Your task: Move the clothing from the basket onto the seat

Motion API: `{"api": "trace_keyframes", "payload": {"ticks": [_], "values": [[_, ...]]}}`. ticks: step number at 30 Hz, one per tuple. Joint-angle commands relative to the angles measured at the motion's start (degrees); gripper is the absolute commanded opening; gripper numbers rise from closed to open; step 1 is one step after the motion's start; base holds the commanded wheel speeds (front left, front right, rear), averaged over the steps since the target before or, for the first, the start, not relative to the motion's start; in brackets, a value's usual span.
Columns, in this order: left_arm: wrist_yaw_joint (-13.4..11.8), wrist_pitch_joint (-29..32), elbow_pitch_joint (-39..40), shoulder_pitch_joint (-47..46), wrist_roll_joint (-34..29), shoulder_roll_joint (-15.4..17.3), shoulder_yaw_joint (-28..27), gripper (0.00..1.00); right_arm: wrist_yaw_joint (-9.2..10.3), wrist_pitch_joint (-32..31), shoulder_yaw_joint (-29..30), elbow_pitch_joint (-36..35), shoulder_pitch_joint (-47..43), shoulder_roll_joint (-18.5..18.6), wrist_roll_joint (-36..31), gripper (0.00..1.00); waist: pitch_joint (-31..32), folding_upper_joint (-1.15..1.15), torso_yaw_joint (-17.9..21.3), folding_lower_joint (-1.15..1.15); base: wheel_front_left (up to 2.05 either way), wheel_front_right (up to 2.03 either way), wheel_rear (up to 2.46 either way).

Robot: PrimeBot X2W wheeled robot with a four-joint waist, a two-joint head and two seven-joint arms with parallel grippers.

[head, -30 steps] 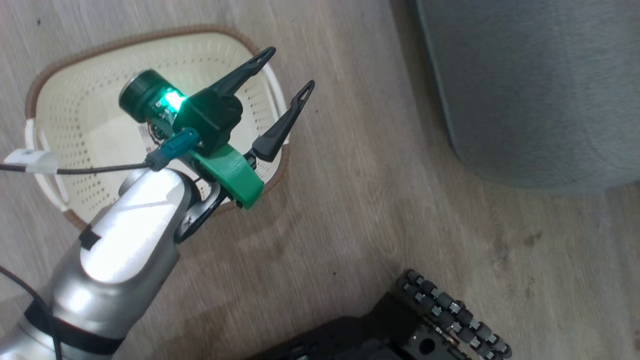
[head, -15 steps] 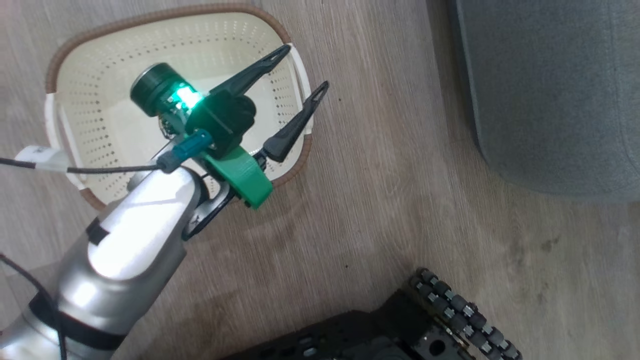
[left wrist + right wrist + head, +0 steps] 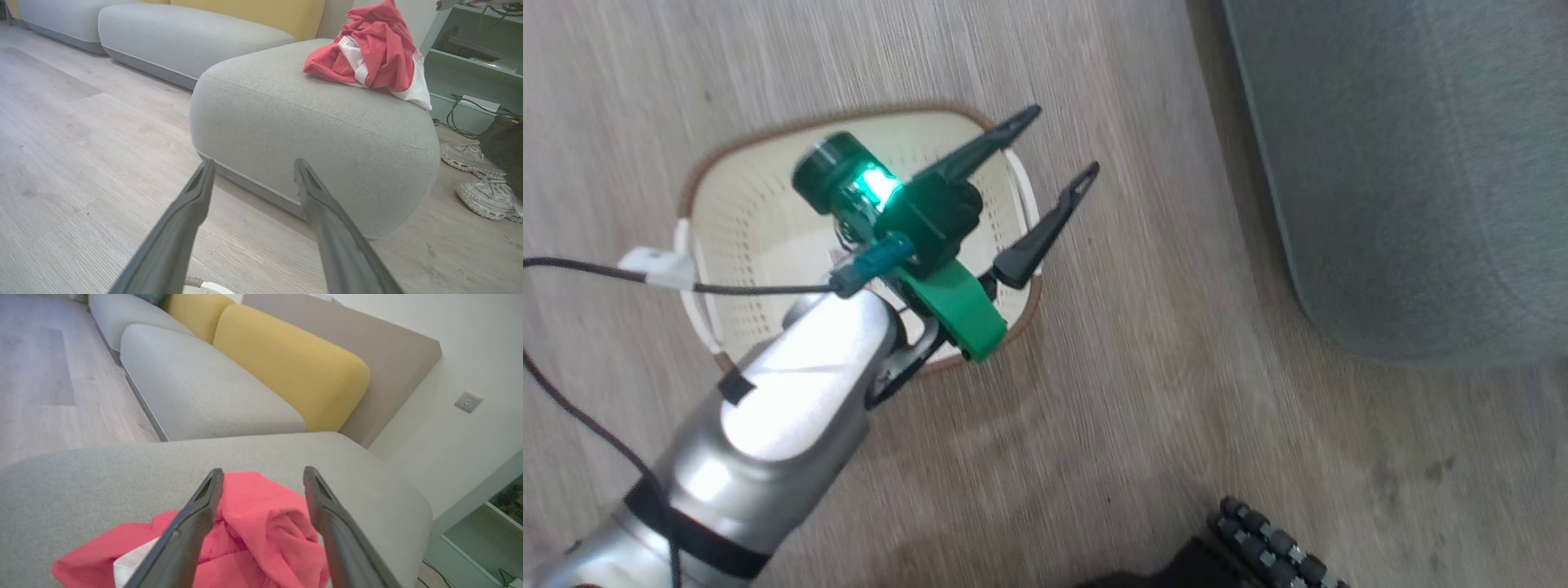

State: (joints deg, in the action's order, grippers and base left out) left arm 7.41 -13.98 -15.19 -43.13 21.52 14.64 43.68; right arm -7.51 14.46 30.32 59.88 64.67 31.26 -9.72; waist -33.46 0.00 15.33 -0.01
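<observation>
The cream perforated basket [image 3: 760, 237] with its brown rim stands on the wood floor; the part of its inside that shows holds no cloth. My left gripper [image 3: 1062, 140] hangs open over the basket's right end, nothing between its fingers [image 3: 192, 212]. The grey-green seat [image 3: 1405, 163] lies to the right, and in the left wrist view the seat [image 3: 310, 122] carries a heap of red and white clothing [image 3: 372, 53]. My right gripper [image 3: 263, 472] stands open just above that clothing [image 3: 265, 531], which rests on the seat [image 3: 102, 482].
My wheeled base [image 3: 1274, 547] sits at the lower edge. A long grey sofa with yellow cushions [image 3: 286, 363] runs behind the seat. Pale sneakers [image 3: 478, 179] and a green shelf unit [image 3: 470, 61] stand beyond the seat's far end. Bare wood floor [image 3: 1160, 367] separates basket and seat.
The head camera has moved, so the basket and my left arm sit lower and further right in the picture. The left gripper keeps its open stance over the basket.
</observation>
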Motion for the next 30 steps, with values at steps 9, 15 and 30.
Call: {"api": "trace_keyframes", "payload": {"ticks": [9, 15, 30], "values": [[0.07, -0.98, -1.58, 3.51, 1.2, -3.08, -0.65, 1.0, 0.02, 0.52, -13.2, -6.8, -8.1, 2.86, 10.26, 1.0, 12.31, 0.0, -1.11, 0.01, 0.0, 0.0, 0.0], [0.06, -1.0, -1.62, 5.79, 0.58, -5.13, -1.62, 1.0, 0.02, 0.53, -18.84, -10.1, -12.74, 3.25, 14.73, 1.0, 16.6, 0.0, -2.37, 0.01, 0.0, 0.0, 0.0], [0.07, -1.01, -2.27, 12.81, -1.16, -8.15, -5.45, 1.0, 0.02, 0.53, -23.71, -24.05, -27.86, -4.11, 17.69, 1.0, 25.51, 0.0, -5.97, 0.01, 0.0, 0.0, 0.0]]}}
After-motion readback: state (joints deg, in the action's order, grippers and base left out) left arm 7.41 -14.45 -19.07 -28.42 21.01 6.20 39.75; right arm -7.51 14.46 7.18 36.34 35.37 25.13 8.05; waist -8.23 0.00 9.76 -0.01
